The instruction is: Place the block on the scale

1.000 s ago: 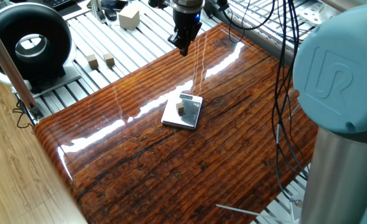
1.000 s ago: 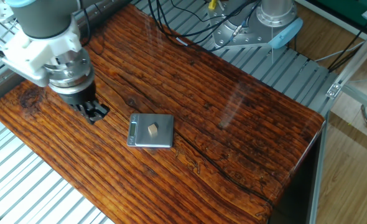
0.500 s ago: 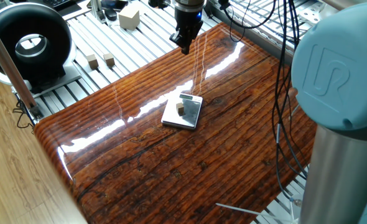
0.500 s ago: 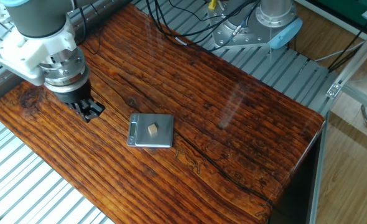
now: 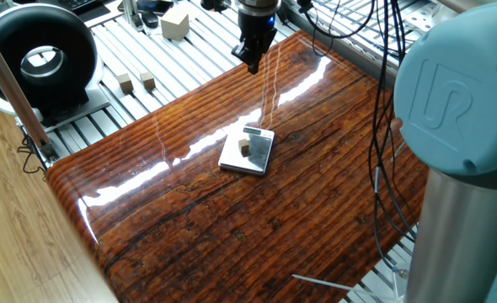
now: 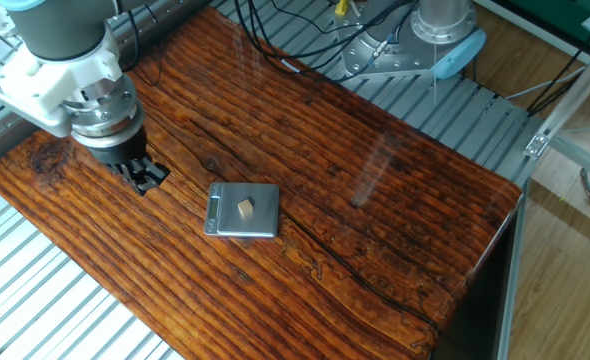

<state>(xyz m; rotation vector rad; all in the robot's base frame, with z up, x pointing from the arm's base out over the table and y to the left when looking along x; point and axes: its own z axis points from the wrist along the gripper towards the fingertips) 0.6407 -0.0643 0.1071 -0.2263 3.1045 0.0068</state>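
The tiny tan-brown block rests on top of the thin square silvery scale, which lies flat near the middle of the wooden table top. In the other fixed view the block sits near the middle of the scale. My gripper hangs above the table's far edge, well away from the scale and block. In the other fixed view the gripper is left of the scale. Its black fingers are together and hold nothing.
Two small light wooden cubes and a larger pale cream cube lie on the slatted metal surface beyond the table. A black round device stands at the left. Cables hang at the right beside the arm's base.
The gripper has moved a little farther away from the scale, toward the table's far edge, mostly between the oldest frame and half a second ago. The block and scale have not moved.
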